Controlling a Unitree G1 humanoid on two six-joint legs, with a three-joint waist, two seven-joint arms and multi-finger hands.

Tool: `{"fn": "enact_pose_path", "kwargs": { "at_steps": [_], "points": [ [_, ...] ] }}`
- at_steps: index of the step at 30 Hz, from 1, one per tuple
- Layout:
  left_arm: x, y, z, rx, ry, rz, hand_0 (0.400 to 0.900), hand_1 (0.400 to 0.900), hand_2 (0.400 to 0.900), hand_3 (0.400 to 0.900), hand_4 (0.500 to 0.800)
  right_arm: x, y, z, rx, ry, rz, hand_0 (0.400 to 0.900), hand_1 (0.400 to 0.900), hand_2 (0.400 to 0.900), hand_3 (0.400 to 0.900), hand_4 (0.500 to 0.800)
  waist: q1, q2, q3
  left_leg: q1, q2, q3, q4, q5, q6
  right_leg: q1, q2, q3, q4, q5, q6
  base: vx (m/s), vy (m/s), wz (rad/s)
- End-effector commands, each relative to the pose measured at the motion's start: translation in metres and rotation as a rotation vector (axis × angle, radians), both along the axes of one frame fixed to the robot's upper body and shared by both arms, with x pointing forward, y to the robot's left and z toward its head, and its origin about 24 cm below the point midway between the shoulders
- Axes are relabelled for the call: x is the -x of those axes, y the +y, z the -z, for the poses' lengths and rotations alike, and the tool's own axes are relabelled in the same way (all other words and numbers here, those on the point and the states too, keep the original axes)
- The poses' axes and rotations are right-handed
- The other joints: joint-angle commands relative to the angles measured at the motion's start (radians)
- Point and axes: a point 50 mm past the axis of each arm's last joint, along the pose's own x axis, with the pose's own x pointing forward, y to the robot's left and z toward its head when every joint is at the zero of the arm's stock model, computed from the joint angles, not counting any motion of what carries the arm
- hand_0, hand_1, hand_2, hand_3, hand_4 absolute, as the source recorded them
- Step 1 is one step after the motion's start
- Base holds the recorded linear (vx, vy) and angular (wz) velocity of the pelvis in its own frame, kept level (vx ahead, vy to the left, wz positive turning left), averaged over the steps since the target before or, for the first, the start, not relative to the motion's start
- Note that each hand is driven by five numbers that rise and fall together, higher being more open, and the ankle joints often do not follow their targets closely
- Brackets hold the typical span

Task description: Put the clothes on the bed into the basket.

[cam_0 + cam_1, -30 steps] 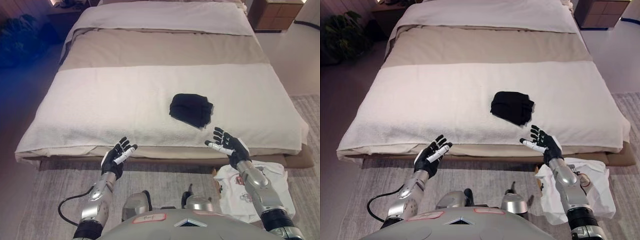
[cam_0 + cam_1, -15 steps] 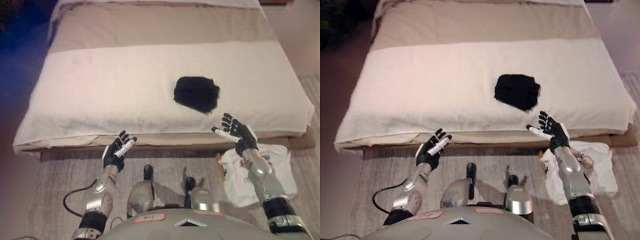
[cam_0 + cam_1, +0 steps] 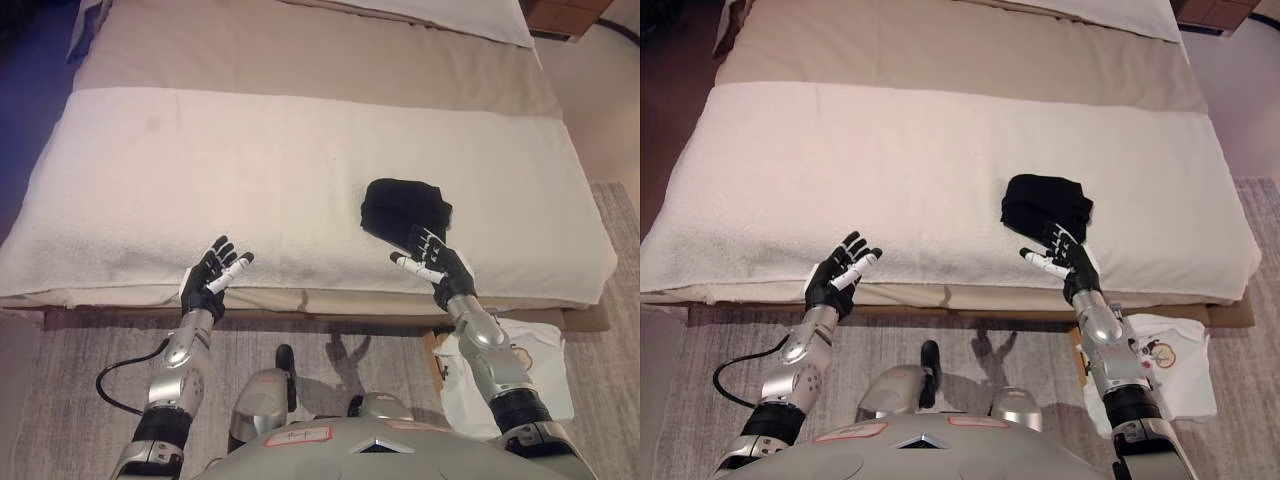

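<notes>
step: reaching for black clothes on bed | right hand spread, empty, just beside; left hand spread, empty | next: close on bundle

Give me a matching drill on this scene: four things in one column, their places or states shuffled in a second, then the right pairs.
1. black garment
2. white printed cloth
3. left hand
4. right hand

A. open, at the bed's near edge on the left
B. on the floor at the lower right
C. open, just short of the dark bundle
D. bunched on the white blanket

Pairs: 1-D, 2-B, 3-A, 4-C
</notes>
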Motion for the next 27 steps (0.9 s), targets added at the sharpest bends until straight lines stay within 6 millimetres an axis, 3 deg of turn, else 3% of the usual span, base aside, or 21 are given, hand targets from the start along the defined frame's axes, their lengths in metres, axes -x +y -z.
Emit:
{"fn": "enact_pose_path", "kwargs": {
  "at_steps": [1, 3, 4, 5, 7, 9, 10, 12, 13, 15, 16, 23, 27],
  "points": [
    [-0.014, 0.009, -0.045, -0.065, -0.239, 0.003, 0.9, 0.9, 0.9, 0.9, 0.8, -0.033, 0.001, -0.044, 0.031, -0.235, -0.02, 0.9, 0.9, 0.9, 0.9, 0.8, -0.004, 0.024, -0.034, 0.01, -0.03, -0.061, -0.06, -0.051, 0.012, 0.015, -0.026, -0.124, 0.154, 0.255, 0.016, 0.28, 0.204, -0.07],
    [-0.015, 0.01, -0.046, -0.055, -0.243, -0.008, 0.9, 0.9, 0.9, 0.9, 0.8, -0.04, 0.003, -0.054, 0.056, -0.276, -0.03, 0.9, 0.9, 0.9, 0.9, 0.8, -0.002, 0.034, -0.013, 0.08, -0.017, -0.049, -0.113, -0.059, 0.001, -0.016, -0.058, -0.197, 0.094, 0.177, 0.0, 0.21, 0.1, -0.11],
    [-0.016, 0.01, -0.046, -0.055, -0.243, -0.008, 0.9, 0.9, 0.9, 0.9, 0.8, -0.04, 0.003, -0.054, 0.057, -0.276, -0.029, 0.9, 0.9, 0.9, 0.9, 0.8, -0.003, 0.035, -0.009, 0.084, -0.015, -0.05, -0.116, -0.058, 0.0, -0.011, -0.056, -0.199, 0.092, 0.176, -0.002, 0.19, -0.002, -0.16],
    [-0.016, 0.008, -0.047, -0.049, -0.254, -0.01, 0.9, 0.9, 0.9, 0.9, 0.8, -0.045, 0.001, -0.059, 0.107, -0.294, -0.027, 0.9, 0.9, 0.9, 0.9, 0.8, 0.003, 0.046, 0.006, 0.105, -0.003, -0.052, -0.124, -0.064, -0.012, -0.017, -0.064, -0.235, -0.02, 0.146, -0.009, 0.14, -0.042, -0.14],
    [-0.019, 0.008, -0.047, -0.051, -0.258, -0.019, 0.9, 0.9, 0.9, 0.9, 0.8, -0.052, -0.001, -0.068, 0.2, -0.329, -0.027, 0.9, 0.9, 0.9, 0.9, 0.8, 0.007, 0.052, 0.024, 0.113, 0.013, -0.055, -0.126, -0.069, -0.027, -0.031, -0.062, -0.243, -0.163, 0.166, 0.0, 0.14, -0.088, -0.08],
    [-0.024, 0.009, -0.05, -0.056, -0.27, -0.041, 0.9, 0.9, 0.9, 0.9, 0.8, -0.059, -0.008, -0.076, 0.308, -0.353, 0.017, 0.9, 0.9, 0.9, 0.9, 0.8, 0.002, 0.052, 0.037, 0.105, 0.023, -0.059, -0.131, -0.056, -0.041, -0.057, -0.046, -0.2, -0.33, 0.236, 0.009, 0.08, -0.13, 0.22],
    [-0.028, 0.009, -0.052, -0.07, -0.276, -0.05, 0.9, 0.9, 0.9, 0.9, 0.8, -0.063, -0.01, -0.086, 0.376, -0.393, 0.047, 0.9, 0.9, 0.9, 0.9, 0.8, -0.009, 0.052, 0.046, 0.115, 0.033, -0.069, -0.146, -0.056, -0.053, -0.086, -0.039, -0.143, -0.401, 0.278, 0.023, 0.11, -0.15, 0.43],
    [-0.033, 0.009, -0.058, -0.089, -0.298, -0.052, 0.9, 0.9, 0.9, 0.9, 0.8, -0.066, -0.021, -0.085, 0.49, -0.368, 0.089, 0.9, 0.9, 0.9, 0.9, 0.8, -0.02, 0.047, 0.053, 0.138, 0.042, -0.084, -0.167, -0.06, -0.071, -0.108, -0.047, -0.074, -0.467, 0.351, 0.052, 0.19, -0.175, 0.52],
    [-0.036, 0.009, -0.061, -0.094, -0.308, -0.055, 0.9, 0.9, 0.9, 0.9, 0.8, -0.068, -0.023, -0.088, 0.531, -0.373, 0.103, 0.9, 0.9, 0.9, 0.9, 0.8, -0.024, 0.045, 0.059, 0.145, 0.047, -0.096, -0.171, -0.063, -0.076, -0.117, -0.05, -0.052, -0.471, 0.375, 0.057, 0.2, -0.206, 0.55],
    [-0.038, 0.009, -0.064, -0.099, -0.319, -0.061, 0.9, 0.9, 0.9, 0.9, 0.8, -0.068, -0.029, -0.091, 0.616, -0.373, 0.102, 0.9, 0.9, 0.9, 0.9, 0.8, -0.025, 0.035, 0.054, 0.145, 0.044, -0.108, -0.175, -0.072, -0.085, -0.099, -0.048, -0.066, -0.5, 0.362, 0.057, 0.16, -0.18, 0.4],
    [-0.044, 0.005, -0.067, -0.1, -0.341, -0.059, 0.9, 0.9, 0.9, 0.9, 0.8, -0.07, -0.037, -0.092, 0.69, -0.36, 0.117, 0.9, 0.9, 0.9, 0.9, 0.8, -0.019, 0.023, 0.05, 0.145, 0.046, -0.113, -0.174, -0.085, -0.092, -0.087, -0.057, -0.116, -0.508, 0.374, 0.063, 0.19, -0.243, 0.49],
    [-0.057, -0.008, -0.079, -0.054, -0.399, -0.041, 0.9, 0.9, 0.9, 0.9, 0.8, -0.089, -0.058, -0.116, 0.895, -0.372, 0.138, 0.9, 0.9, 0.9, 0.9, 0.8, -0.031, 0.045, 0.058, 0.1, 0.132, -0.171, -0.152, -0.087, -0.137, -0.105, 0.01, -0.18, -0.449, 0.279, 0.017, 0.14, -0.256, 0.42],
    [-0.069, -0.022, -0.09, -0.017, -0.443, -0.016, 0.9, 0.9, 0.9, 0.9, 0.8, -0.109, -0.057, -0.141, 0.94, -0.429, 0.156, 0.9, 0.9, 0.9, 0.9, 0.8, -0.032, 0.065, 0.097, 0.05, 0.152, -0.175, -0.148, -0.069, -0.148, -0.148, 0.027, -0.191, -0.427, 0.257, 0.004, 0.02, -0.143, 0.15]
  ]
}}
